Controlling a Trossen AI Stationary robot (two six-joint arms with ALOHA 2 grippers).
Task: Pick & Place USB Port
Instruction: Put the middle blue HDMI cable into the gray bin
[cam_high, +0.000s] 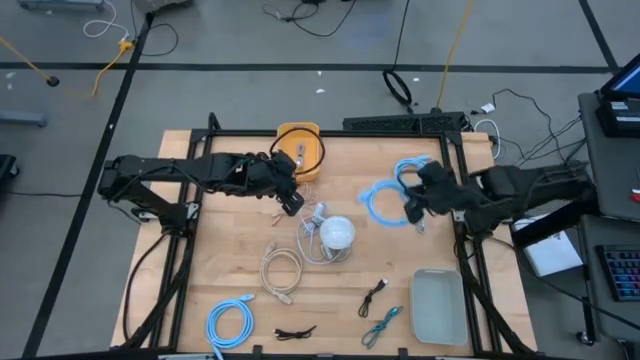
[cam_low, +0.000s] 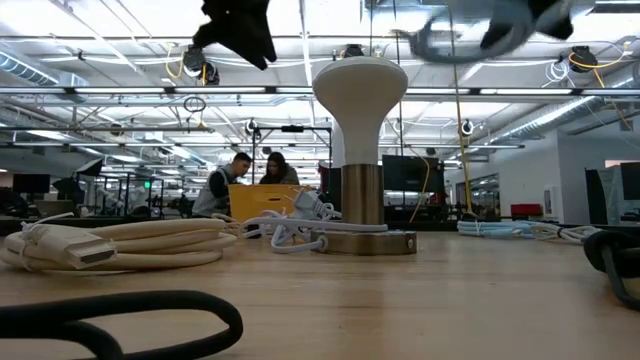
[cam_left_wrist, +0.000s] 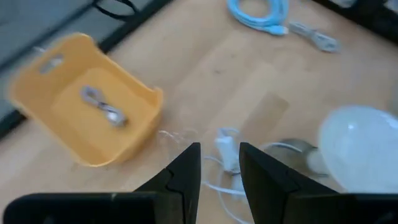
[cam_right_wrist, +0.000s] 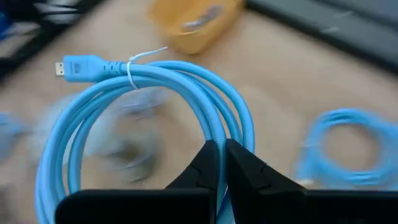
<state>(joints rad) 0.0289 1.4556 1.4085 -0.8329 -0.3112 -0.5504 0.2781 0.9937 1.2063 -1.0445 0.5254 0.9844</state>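
Black cable (cam_low: 110, 322) lies nearest on the wood; right gripper (cam_right_wrist: 221, 163) clenched on the blue coiled cable (cam_right_wrist: 143, 106), lifted clear for carrying, probably toward the table's near-centre, while left gripper (cam_left_wrist: 219, 163) hovers released near the lamp (cam_high: 337, 234).

I see even, bright overhead light; ceiling strip lamps (cam_low: 120, 45) glare in the low view. Shadows on the table (cam_high: 200, 270) are soft. My right wrist view is motion-blurred behind the sharp blue cable (cam_right_wrist: 155, 81).
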